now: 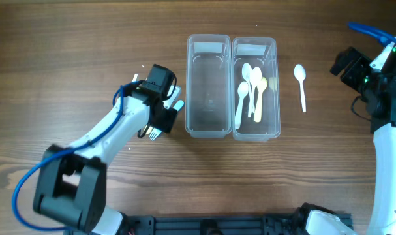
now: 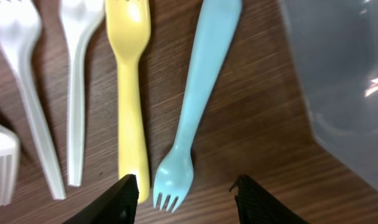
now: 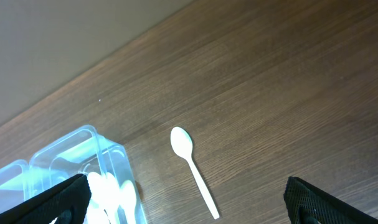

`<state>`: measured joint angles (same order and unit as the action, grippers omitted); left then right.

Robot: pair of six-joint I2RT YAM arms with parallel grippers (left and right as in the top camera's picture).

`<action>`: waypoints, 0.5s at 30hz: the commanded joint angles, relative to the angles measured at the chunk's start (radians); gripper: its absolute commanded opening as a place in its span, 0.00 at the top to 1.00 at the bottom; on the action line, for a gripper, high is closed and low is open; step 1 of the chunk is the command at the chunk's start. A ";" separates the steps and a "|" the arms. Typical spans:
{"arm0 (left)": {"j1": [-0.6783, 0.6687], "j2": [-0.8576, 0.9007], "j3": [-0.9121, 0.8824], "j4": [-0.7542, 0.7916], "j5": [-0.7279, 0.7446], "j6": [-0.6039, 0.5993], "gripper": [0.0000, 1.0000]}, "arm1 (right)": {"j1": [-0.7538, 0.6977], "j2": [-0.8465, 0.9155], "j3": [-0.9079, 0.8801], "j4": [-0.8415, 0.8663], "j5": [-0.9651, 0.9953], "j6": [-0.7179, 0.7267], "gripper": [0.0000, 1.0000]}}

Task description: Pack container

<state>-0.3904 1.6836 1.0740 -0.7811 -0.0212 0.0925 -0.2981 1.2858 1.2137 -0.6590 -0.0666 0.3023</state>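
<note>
Clear plastic, the empty container (image 1: 209,85) sits mid-way along the wooden table (image 1: 74,39), with its twin (image 1: 255,47) touching its right side and holding several spoons (image 1: 256,77). Left of the empty container I have my left gripper (image 2: 185,202) low, fingers part open either side of the tines of a blue fork (image 2: 198,106), with a yellow fork (image 2: 131,93) and white forks (image 2: 76,81) alongside. Right of the empty container, past the twin, lies a white spoon (image 1: 301,85). Farther right, my right gripper (image 3: 189,205) is wide open, holding nothing.
</note>
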 commanded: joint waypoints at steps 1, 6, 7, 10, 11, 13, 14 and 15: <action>0.006 0.073 -0.010 0.027 -0.014 -0.030 0.46 | -0.003 0.006 0.004 0.000 0.011 0.013 0.00; 0.006 0.114 -0.010 0.043 -0.002 0.035 0.42 | -0.003 0.006 0.004 0.000 0.011 0.013 0.00; 0.006 0.122 -0.010 0.046 0.006 0.060 0.41 | -0.003 0.006 0.004 0.000 0.011 0.013 0.00; 0.006 0.145 -0.010 0.053 0.021 0.113 0.41 | -0.003 0.006 0.004 0.000 0.011 0.013 0.00; 0.006 0.151 -0.010 0.056 0.029 0.128 0.41 | -0.003 0.006 0.004 0.000 0.011 0.013 0.00; 0.007 0.165 -0.010 0.067 0.035 0.142 0.41 | -0.003 0.006 0.004 0.000 0.011 0.013 0.00; 0.008 0.172 -0.010 0.072 0.035 0.146 0.41 | -0.003 0.006 0.004 0.000 0.011 0.013 0.00; 0.008 0.176 -0.010 0.076 0.036 0.148 0.41 | -0.003 0.006 0.004 0.000 0.011 0.013 0.00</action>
<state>-0.3897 1.8332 1.0718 -0.7174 -0.0101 0.1837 -0.2981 1.2858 1.2137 -0.6590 -0.0666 0.3023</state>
